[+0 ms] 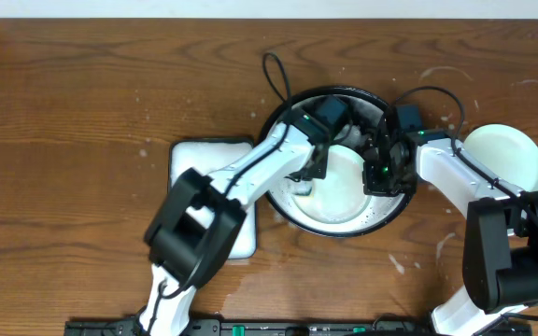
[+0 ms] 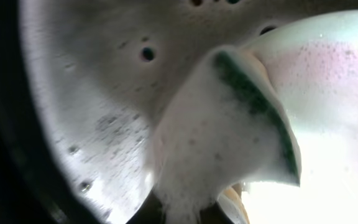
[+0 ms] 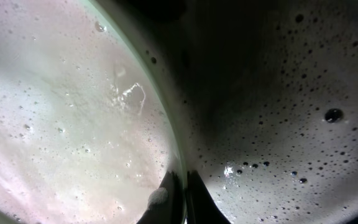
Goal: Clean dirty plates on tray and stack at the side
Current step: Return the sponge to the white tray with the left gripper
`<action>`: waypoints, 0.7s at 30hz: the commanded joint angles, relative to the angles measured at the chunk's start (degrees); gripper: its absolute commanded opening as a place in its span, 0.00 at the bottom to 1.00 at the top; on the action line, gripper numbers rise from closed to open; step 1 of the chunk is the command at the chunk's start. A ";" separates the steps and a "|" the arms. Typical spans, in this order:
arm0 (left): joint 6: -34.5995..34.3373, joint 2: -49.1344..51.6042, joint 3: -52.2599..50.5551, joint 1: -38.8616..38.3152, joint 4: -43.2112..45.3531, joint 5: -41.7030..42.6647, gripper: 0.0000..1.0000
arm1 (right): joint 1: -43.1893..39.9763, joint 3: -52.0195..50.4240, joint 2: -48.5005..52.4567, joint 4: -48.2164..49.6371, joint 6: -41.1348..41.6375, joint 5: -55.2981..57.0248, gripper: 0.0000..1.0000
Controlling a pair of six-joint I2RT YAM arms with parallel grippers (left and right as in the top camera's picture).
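White sponge tray (image 1: 204,154) sits left of centre on the wood worktop (image 1: 63,140), partly under the left arm. Left claw (image 1: 318,168) reaches into the black basin (image 1: 362,103) and is closed on a foamy sponge (image 2: 229,143) with a green scrub side. The sponge is bent and pressed against the face of 1 pale mint-white plate (image 1: 344,191). That plate lies inside the basin on its near side, wet, with a faint pink smear where the sponge meets it. Basin floor is grey suds with bubbles. Right claw (image 1: 378,173) comes in from the right, its 2 fingers pinching the plate's right rim, 1 finger on each side of the edge. A 2nd pale plate (image 1: 504,157) lies on the worktop right of the basin, apart from it, with no red visible. The yellow plate can't be seen.
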 commanded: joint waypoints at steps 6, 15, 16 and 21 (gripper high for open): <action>1.46 -15.67 0.28 4.61 -9.73 -5.38 0.13 | -0.35 -0.87 0.83 -0.48 -0.68 6.45 0.01; 2.10 -20.52 -2.95 14.91 -19.17 -5.05 0.14 | -0.33 -0.85 0.81 3.32 -0.66 4.68 0.01; 2.10 -20.52 -4.39 16.13 -18.86 -4.22 0.14 | -0.33 -0.68 0.59 3.17 -0.66 3.17 0.01; 2.10 -20.52 -13.03 21.07 -15.04 -1.86 0.13 | 0.68 -0.55 -5.18 1.66 0.87 4.33 0.01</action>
